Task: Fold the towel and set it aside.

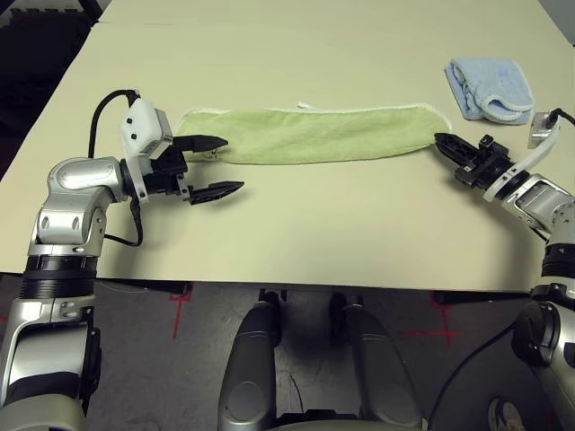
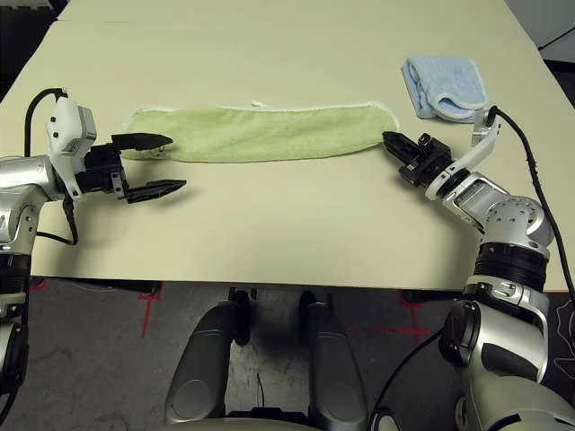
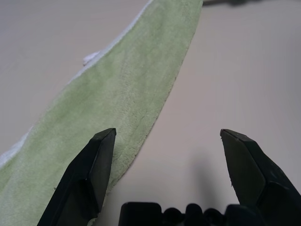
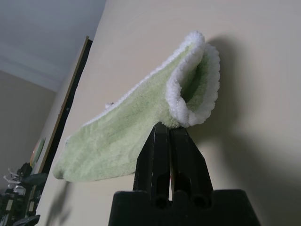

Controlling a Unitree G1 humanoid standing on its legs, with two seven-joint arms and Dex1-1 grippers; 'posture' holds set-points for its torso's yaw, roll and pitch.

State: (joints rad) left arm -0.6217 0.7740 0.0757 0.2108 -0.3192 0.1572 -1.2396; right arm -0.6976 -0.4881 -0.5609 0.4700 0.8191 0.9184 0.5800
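Observation:
The light green towel [image 1: 314, 135] lies on the table as a long narrow strip running left to right, with white edging along its far side and a small white tag [image 1: 305, 105] at the far edge. My left gripper [image 1: 234, 163] is open at the strip's left end. Its far finger [image 3: 96, 160] is over the towel's end, and its near finger [image 3: 244, 165] is over bare table. My right gripper [image 1: 440, 138] is shut, its tips against the towel's right end, where the white-edged layers [image 4: 193, 80] curl open. A bit of cloth is pinched between its fingertips.
A smaller light blue folded cloth [image 1: 490, 88] lies at the back right, just beyond my right arm. The cream table [image 1: 314, 233] is bare between the towel and its front edge, and also behind the towel.

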